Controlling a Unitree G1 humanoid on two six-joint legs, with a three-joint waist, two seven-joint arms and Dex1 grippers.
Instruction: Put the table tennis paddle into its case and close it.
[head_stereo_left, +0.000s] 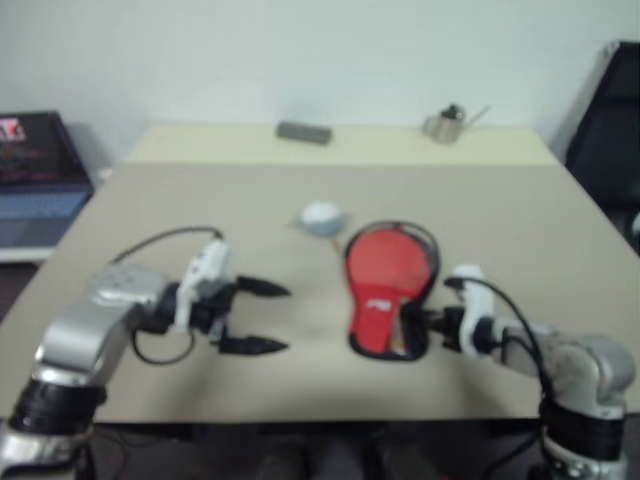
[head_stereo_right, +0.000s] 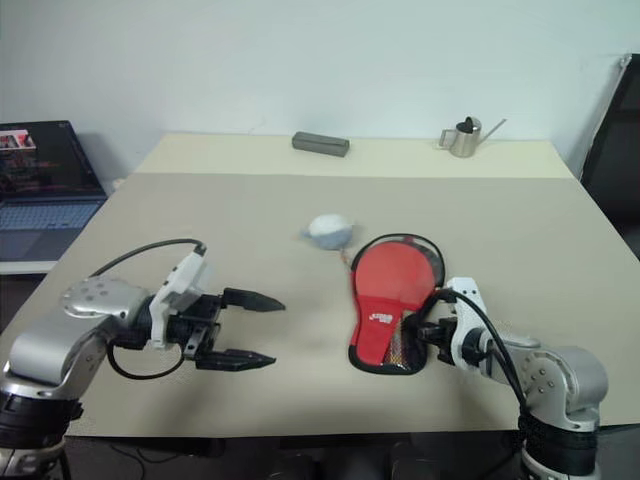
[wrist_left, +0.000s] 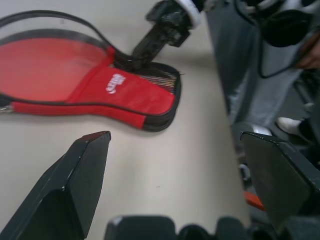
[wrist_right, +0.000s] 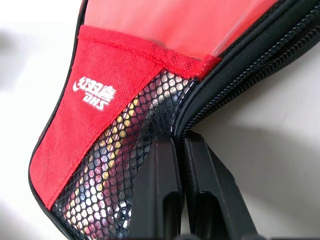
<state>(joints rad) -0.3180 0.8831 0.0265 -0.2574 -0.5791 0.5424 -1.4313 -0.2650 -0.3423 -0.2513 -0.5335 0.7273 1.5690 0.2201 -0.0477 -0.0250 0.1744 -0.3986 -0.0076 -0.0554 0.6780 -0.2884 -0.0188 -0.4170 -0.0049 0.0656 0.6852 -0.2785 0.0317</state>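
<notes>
The case (head_stereo_right: 385, 320) lies on the table in front of me, handle end toward me, red with a small white mark (wrist_right: 95, 92) and a mesh pocket. Inside its black zip rim a round red face (head_stereo_right: 392, 272) shows; I cannot tell whether that is the paddle, and no wooden handle is visible. My right gripper (head_stereo_right: 418, 328) is shut, its tips (wrist_right: 180, 142) pressed against the case's black zip edge at the handle end. Whether they pinch anything is hidden. My left gripper (head_stereo_right: 277, 331) stands wide open above the table to the left of the case, holding nothing.
A small whitish ball-like thing (head_stereo_right: 329, 230) lies just beyond the case. At the table's far edge are a grey bar (head_stereo_right: 321, 144) and a small metal watering can (head_stereo_right: 463, 137). A laptop (head_stereo_right: 40, 190) sits off to the left, a black chair (head_stereo_right: 615, 130) to the right.
</notes>
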